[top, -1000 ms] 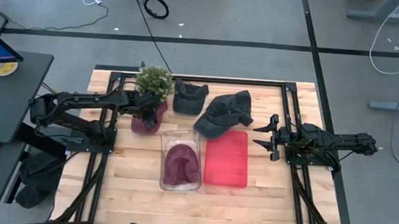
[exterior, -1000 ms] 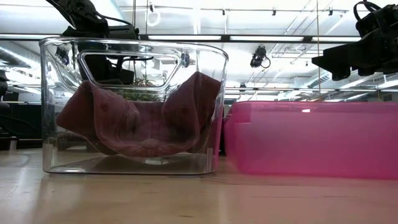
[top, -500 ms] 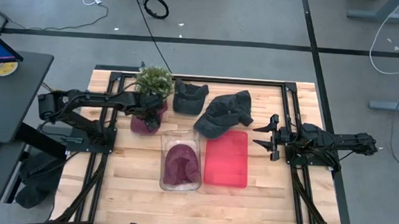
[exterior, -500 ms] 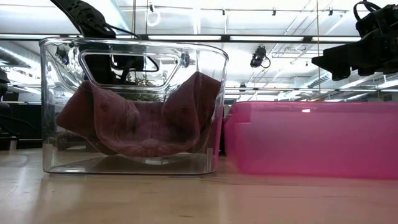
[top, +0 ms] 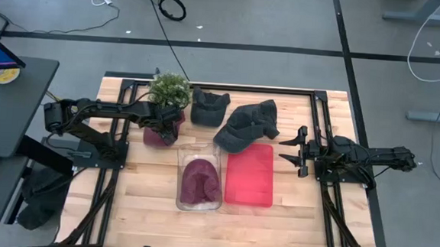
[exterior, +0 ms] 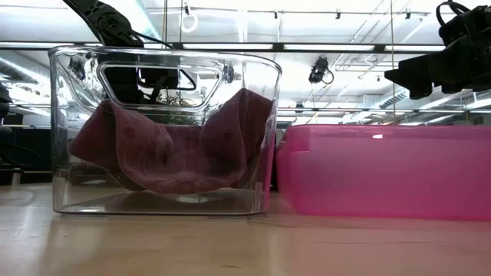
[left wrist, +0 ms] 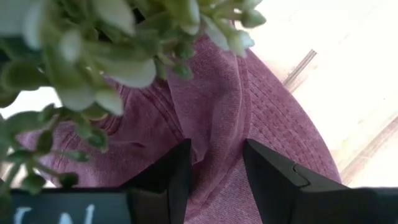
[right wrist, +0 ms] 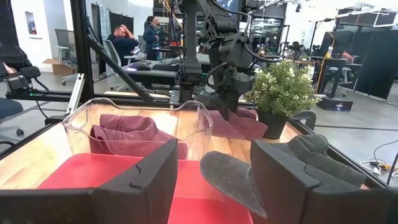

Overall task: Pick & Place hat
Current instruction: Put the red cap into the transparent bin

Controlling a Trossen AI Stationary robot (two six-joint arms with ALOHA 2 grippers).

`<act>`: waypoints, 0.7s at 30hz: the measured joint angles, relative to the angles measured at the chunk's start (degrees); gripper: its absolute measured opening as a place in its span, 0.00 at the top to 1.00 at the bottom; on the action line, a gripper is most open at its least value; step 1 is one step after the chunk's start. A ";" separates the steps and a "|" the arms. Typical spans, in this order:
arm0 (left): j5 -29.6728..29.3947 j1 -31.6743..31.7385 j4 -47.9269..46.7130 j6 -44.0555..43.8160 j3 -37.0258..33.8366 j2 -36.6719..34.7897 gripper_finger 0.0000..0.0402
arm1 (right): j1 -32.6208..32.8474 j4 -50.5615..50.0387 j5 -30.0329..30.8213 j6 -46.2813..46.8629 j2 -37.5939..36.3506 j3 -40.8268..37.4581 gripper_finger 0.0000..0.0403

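Maroon hat (left wrist: 249, 112) lies directly under the left jaws, and a raised fold of its cloth runs between the two dark fingers (left wrist: 165, 180). These jaws are narrowly parted, straddling the fold; whether the pads press the cloth, I cannot tell. Just past the fingertips the rest of the hat spreads on the counter (top: 146, 203). Leaves of the potted plant (left wrist: 93, 56) hang over it, just ahead of and above the jaws. In the high view this hat (top: 158, 133) sits at the foot of the plant (top: 170, 90), touching the pot.

Off to the side of the left jaws is a clear bin (top: 199, 176) with a second maroon hat (top: 200, 180) slumped inside, sagging across the bin floor (exterior: 169, 149).

Right jaws hang wide apart, holding nothing. Right in front of them is a pink tray (right wrist: 93, 174), just beside the clear bin. The brim of a dark grey hat (right wrist: 298, 155) overlaps the tray's far edge. A smaller dark hat (top: 208, 105) lies beyond that, near the plant. Farther off, people (right wrist: 127, 43) are in the room behind.
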 joint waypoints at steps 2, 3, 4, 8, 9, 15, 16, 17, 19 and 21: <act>-0.04 0.00 0.02 -0.01 0.00 0.00 0.62 | 0.01 0.00 -0.01 0.00 0.01 -0.01 0.49; -0.26 0.00 0.05 -0.05 0.00 0.00 0.62 | 0.01 0.00 -0.01 0.00 0.01 0.00 0.49; -0.79 0.00 0.19 -0.04 0.00 0.02 0.62 | 0.00 0.00 0.00 0.00 0.00 0.01 0.49; -1.45 0.02 0.41 -0.07 -0.04 0.02 0.62 | 0.01 0.00 -0.02 0.00 0.01 0.00 0.49; -1.52 0.01 0.42 -0.07 -0.04 0.02 0.62 | -0.01 0.00 -0.02 0.00 0.01 0.00 0.49; -1.59 0.02 0.42 -0.02 -0.07 0.04 0.62 | -0.01 0.00 0.00 0.00 0.01 0.01 0.49; -1.52 -0.03 0.33 0.02 -0.07 0.04 0.63 | 0.01 0.00 0.00 0.00 0.01 -0.01 0.49; -1.35 -0.16 0.19 0.00 -0.07 0.04 0.64 | -0.01 0.00 -0.01 0.00 0.00 -0.01 0.49; -0.70 -0.61 -0.17 0.01 -0.07 0.04 0.67 | 0.01 0.00 -0.01 0.00 0.01 -0.01 0.49; -0.22 -1.30 -0.28 0.17 -0.07 0.04 0.72 | 0.01 0.00 0.00 0.00 0.01 -0.01 0.49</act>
